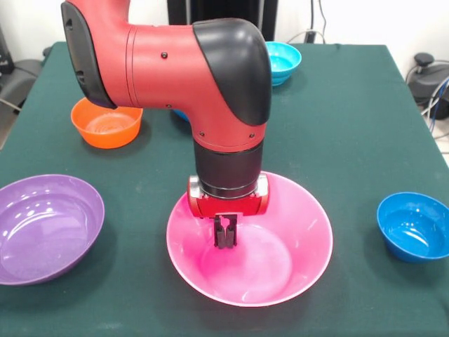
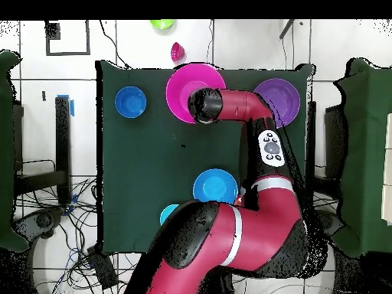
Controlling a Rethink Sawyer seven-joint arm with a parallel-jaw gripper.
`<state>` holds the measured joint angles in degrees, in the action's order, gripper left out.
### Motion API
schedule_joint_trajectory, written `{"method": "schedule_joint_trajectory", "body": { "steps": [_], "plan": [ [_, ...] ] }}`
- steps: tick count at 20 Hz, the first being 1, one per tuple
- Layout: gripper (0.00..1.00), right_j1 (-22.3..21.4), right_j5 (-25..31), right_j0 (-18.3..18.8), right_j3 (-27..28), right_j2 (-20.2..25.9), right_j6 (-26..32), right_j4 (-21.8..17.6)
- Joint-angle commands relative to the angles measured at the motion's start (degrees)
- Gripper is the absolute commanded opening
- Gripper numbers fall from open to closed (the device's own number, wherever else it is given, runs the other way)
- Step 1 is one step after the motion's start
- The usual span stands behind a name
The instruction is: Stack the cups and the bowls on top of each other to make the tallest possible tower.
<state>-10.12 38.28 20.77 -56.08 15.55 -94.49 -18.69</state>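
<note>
Hovering inside the pink bowl (image 1: 295, 260), your gripper (image 1: 225, 242) has its fingers pressed together, holding nothing; next, spread them over the rim.

Even, bright indoor light falls from above on the dark green cloth-covered table (image 1: 351, 126). Soft white glare patches sit on the glossy wide purple plastic bowl (image 1: 42, 228) at the left, the huge pink plastic bowl (image 1: 280, 246) and the blue plastic bowl (image 1: 414, 226) at the right. The red and black arm (image 1: 175, 67) shows dull highlights and casts a faint shadow inside the pink bowl. The front view is reasonably sharp throughout.
</note>
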Motion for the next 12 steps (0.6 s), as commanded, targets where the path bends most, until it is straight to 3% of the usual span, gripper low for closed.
{"method": "schedule_joint_trajectory", "body": {
  "steps": [1,12],
  "plan": [
    [0.00,1.2,3.2,-0.7,0.0,2.1,3.2,-1.2],
    [0.00,-0.5,2.5,-1.9,-1.5,0.7,0.5,-1.1]
  ]
}}
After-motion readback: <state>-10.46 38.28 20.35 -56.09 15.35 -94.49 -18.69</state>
